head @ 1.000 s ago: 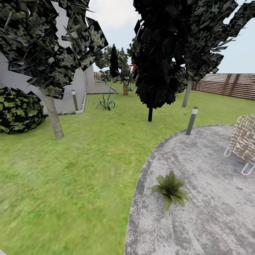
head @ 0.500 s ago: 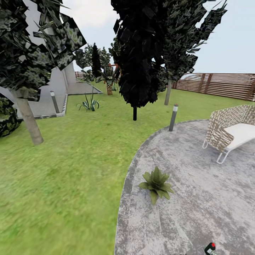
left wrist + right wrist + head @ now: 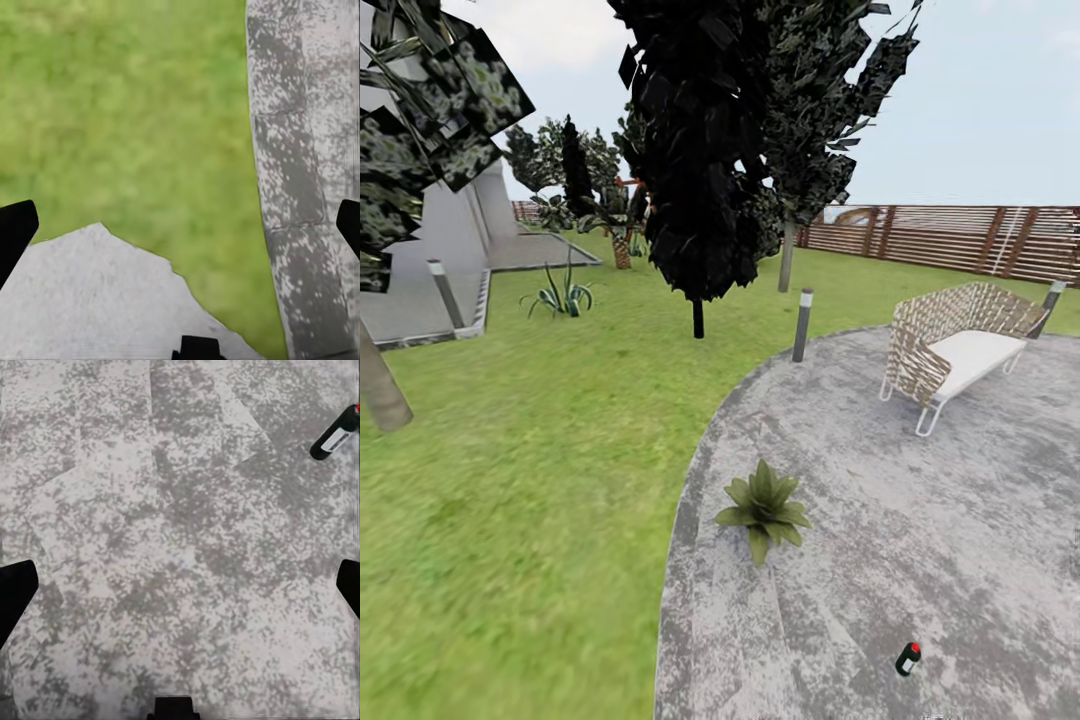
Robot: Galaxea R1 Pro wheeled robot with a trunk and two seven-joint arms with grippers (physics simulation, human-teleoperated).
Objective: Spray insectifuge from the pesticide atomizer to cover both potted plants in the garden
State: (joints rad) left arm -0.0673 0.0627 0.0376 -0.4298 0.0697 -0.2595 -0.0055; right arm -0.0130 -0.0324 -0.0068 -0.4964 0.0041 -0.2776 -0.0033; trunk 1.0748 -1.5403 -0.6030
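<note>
Dark-bodied, red-spotted, the pesticide atomizer (image 3: 907, 658) lies ungrasped on the grey paved patio (image 3: 980, 520), with one potted plant (image 3: 763, 505) farther ahead near the lawn (image 3: 540, 480). Your left fingers (image 3: 15, 232) and right fingers (image 3: 15, 592) are spread, holding nothing. Picking up and spraying both remain.

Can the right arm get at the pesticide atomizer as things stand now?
Probably yes. The pesticide atomizer stands alone on the bare grey patio, with nothing beside it. The right tool is open over the paving, and the bottle sits off to one side, so the arm must shift across.
</note>
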